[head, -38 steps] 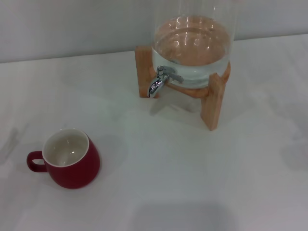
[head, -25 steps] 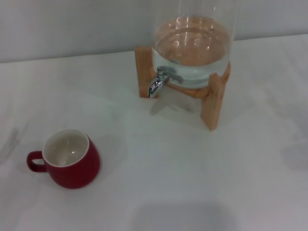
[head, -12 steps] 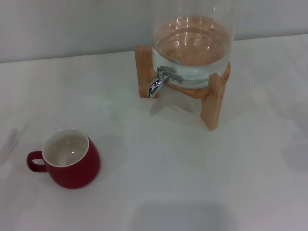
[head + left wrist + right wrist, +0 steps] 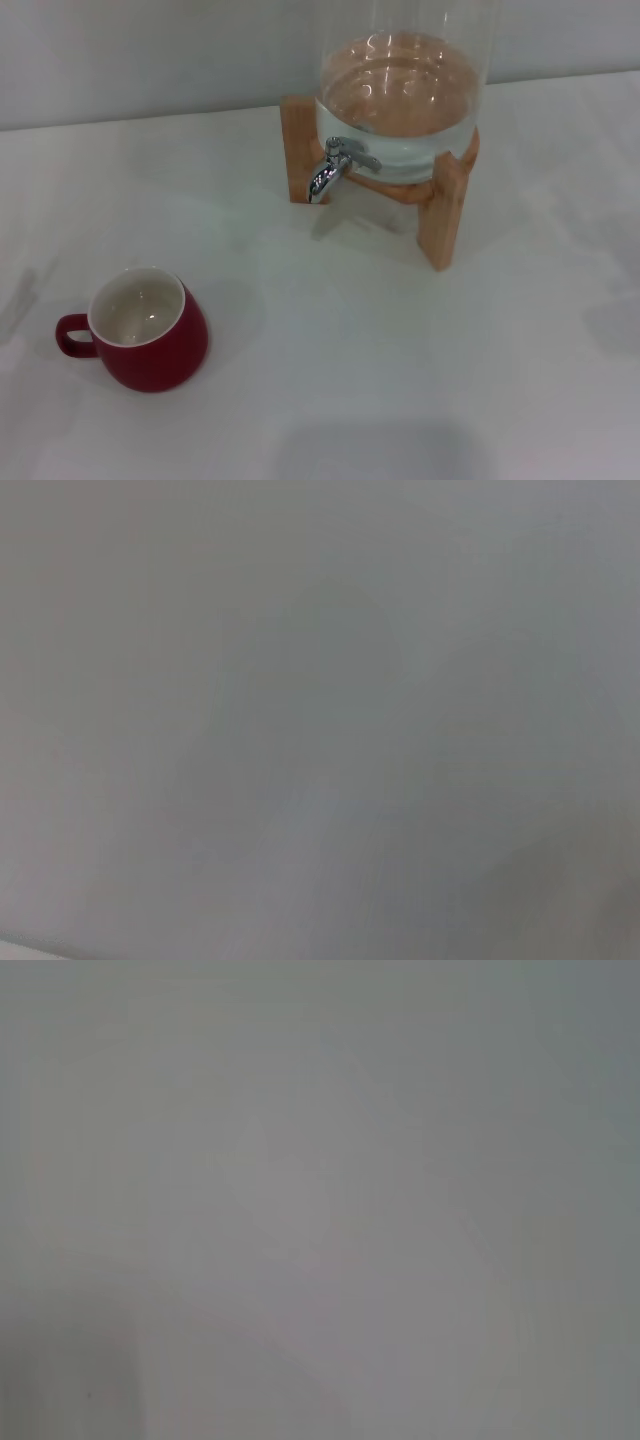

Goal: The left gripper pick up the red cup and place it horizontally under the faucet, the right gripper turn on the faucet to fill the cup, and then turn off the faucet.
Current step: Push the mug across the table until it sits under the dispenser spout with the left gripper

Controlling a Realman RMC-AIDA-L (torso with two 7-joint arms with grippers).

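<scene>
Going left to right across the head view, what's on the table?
red cup → faucet → glass dispenser on its wooden stand. Neither gripper is in view.

Red cup (image 4: 140,335): glossy, cream-white inside, empty, upright on the white surface, loop handle toward robot's left. Faucet (image 4: 333,168): chrome, spout angled down, on the water-holding glass dispenser; well apart from the cup, nothing beneath the spout.

White counter (image 4: 400,350) spans the foreground, evenly lit, with soft shadows. Plain pale grey wall (image 4: 150,60) rises directly behind it.
</scene>
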